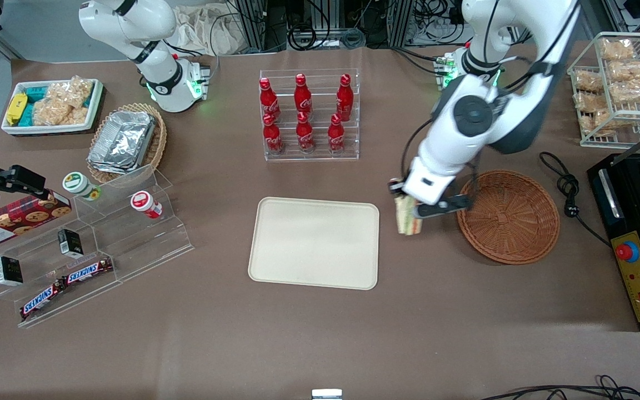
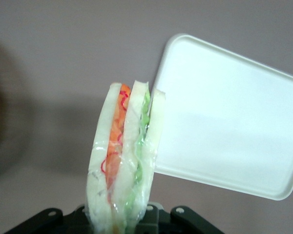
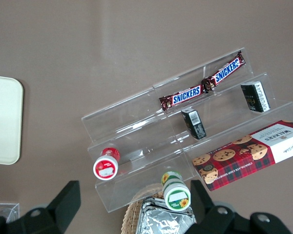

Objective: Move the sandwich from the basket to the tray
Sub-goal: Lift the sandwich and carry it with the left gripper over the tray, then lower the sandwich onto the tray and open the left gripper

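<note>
Sandwich (image 1: 407,218) hangs upright in the tool (image 1: 409,210), between basket (image 1: 509,216) and tray (image 1: 314,242).

Clear-wrapped glossy sandwich (image 2: 122,161), woven wicker basket (image 1: 511,216), matt smooth tray (image 1: 314,243)

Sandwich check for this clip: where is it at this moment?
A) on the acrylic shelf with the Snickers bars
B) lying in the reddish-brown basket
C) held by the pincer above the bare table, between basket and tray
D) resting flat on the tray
C: the pincer grips the sandwich over the tabletop, between the basket and the tray, and both of those are bare.
</note>
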Controlling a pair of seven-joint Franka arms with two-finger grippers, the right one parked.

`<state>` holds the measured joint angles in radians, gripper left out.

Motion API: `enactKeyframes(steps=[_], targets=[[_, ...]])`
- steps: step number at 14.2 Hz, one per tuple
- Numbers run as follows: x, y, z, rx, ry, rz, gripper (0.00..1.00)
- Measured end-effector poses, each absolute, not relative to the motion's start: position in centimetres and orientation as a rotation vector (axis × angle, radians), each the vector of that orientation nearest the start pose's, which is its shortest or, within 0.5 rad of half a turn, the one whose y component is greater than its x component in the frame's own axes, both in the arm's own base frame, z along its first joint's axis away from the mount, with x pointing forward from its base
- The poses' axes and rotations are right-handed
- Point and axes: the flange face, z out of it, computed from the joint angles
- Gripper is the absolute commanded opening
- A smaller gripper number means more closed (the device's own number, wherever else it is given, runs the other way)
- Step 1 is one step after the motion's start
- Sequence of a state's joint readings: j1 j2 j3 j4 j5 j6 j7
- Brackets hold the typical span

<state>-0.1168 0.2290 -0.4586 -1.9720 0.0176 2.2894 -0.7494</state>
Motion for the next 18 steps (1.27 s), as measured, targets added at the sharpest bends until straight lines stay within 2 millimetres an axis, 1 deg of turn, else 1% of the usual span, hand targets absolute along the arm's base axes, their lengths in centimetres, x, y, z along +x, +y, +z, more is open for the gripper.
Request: enactKeyframes(steps=[2, 3, 4, 5, 6, 7, 8, 10, 11, 12, 13, 14, 16, 17, 18], targets=[[50.7, -35.7, 34.1, -3.261, -0.104, -0.126, 0.14], [50.6, -37.1, 32.3, -3.261, -0.041, -0.131, 0.17], [50.8, -38.1, 30.7, -3.265, -0.002, -0.126, 0.23], [51.3, -38.8, 29.3, -3.268, 0.027, -0.121, 0.29], [51.9, -39.2, 27.9, -3.263, 0.056, -0.118, 0.33], [52.6, -39.3, 26.6, -3.253, 0.081, -0.118, 0.33], [53.3, -39.4, 25.4, -3.243, 0.098, -0.118, 0.37], [54.4, -39.3, 23.3, -3.222, 0.111, -0.128, 0.71], [54.7, -39.3, 22.5, -3.214, 0.108, -0.130, 0.81], [54.9, -39.4, 21.9, -3.212, 0.103, -0.129, 0.94], [55.1, -39.5, 21.7, -3.216, 0.094, -0.130, 0.98], [55.3, -39.5, 21.8, -3.219, 0.075, -0.135, 0.99], [55.9, -39.5, 22.7, -3.230, -0.039, -0.161, 0.99], [56.3, -39.5, 23.9, -3.235, -0.125, -0.188, 0.99], [56.7, -39.2, 25.6, -3.233, -0.204, -0.223, 0.99]])
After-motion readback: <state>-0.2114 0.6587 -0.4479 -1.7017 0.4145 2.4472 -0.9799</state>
